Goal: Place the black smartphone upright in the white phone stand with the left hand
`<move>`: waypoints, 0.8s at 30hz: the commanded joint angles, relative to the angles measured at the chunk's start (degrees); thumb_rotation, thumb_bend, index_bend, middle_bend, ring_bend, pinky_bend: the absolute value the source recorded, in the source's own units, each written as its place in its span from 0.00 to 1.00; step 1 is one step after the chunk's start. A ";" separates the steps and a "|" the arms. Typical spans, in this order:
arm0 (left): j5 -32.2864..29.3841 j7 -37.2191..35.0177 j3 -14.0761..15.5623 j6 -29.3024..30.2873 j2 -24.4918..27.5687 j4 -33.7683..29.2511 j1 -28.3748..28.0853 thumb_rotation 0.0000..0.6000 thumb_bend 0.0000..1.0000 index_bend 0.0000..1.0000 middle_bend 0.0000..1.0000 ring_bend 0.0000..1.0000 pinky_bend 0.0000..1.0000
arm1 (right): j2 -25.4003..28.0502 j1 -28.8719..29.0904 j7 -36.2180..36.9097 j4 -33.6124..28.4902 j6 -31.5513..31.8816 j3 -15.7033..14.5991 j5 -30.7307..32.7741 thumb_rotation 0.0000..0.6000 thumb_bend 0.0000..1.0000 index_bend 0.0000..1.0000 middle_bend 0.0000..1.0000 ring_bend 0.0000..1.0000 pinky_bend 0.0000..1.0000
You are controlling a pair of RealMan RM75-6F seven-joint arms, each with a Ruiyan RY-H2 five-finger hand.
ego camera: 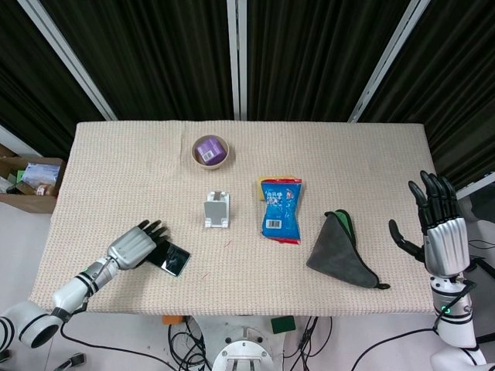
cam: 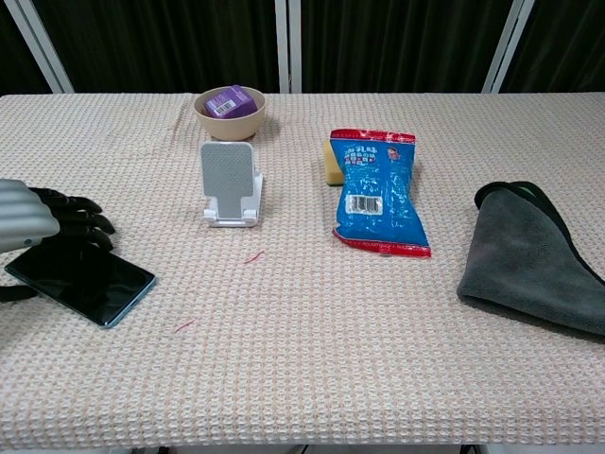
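The black smartphone (ego camera: 173, 260) (cam: 83, 283) lies flat on the woven table cover near the front left. My left hand (ego camera: 137, 245) (cam: 38, 218) hovers over the phone's left end, fingers spread and bent forward, holding nothing. The white phone stand (ego camera: 217, 210) (cam: 230, 185) stands upright and empty in the middle, to the right of and behind the phone. My right hand (ego camera: 438, 226) is raised off the table's right edge, fingers spread apart, holding nothing.
A beige bowl (ego camera: 210, 150) (cam: 230, 113) with a purple box sits at the back. A blue snack bag (ego camera: 281, 209) (cam: 382, 192) with a yellow block behind it lies right of the stand. A grey cloth (ego camera: 340, 251) (cam: 535, 257) lies at the right.
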 commanded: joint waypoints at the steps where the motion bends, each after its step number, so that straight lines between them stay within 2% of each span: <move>1: 0.65 -0.86 0.20 1.05 -0.19 0.32 0.20 1.00 0.16 0.40 0.09 0.04 0.17 | -0.09 0.01 0.07 0.09 -0.19 -0.07 0.12 1.00 0.40 0.00 0.00 0.00 0.00; 5: 1.41 -2.70 0.47 2.21 -0.39 0.72 0.35 1.00 0.18 0.51 0.10 0.04 0.17 | -0.27 0.03 0.16 0.30 -0.35 -0.17 0.21 1.00 0.40 0.00 0.00 0.00 0.00; 10: 3.16 -5.41 0.68 4.81 -0.92 1.80 0.64 1.00 0.23 0.58 0.13 0.04 0.17 | -0.38 0.04 0.32 0.54 -0.33 -0.11 0.33 1.00 0.40 0.00 0.00 0.00 0.00; 18: 5.56 -10.53 1.23 7.91 -1.49 3.57 0.74 1.00 0.33 0.63 0.22 0.08 0.18 | -0.44 0.03 0.58 0.88 -0.51 -0.33 0.35 1.00 0.40 0.00 0.00 0.00 0.00; 24: 6.82 -12.67 1.84 9.17 -2.18 5.19 0.82 1.00 0.34 0.63 0.32 0.12 0.23 | -0.56 0.02 0.78 1.19 -0.59 -0.45 0.40 1.00 0.40 0.00 0.00 0.00 0.00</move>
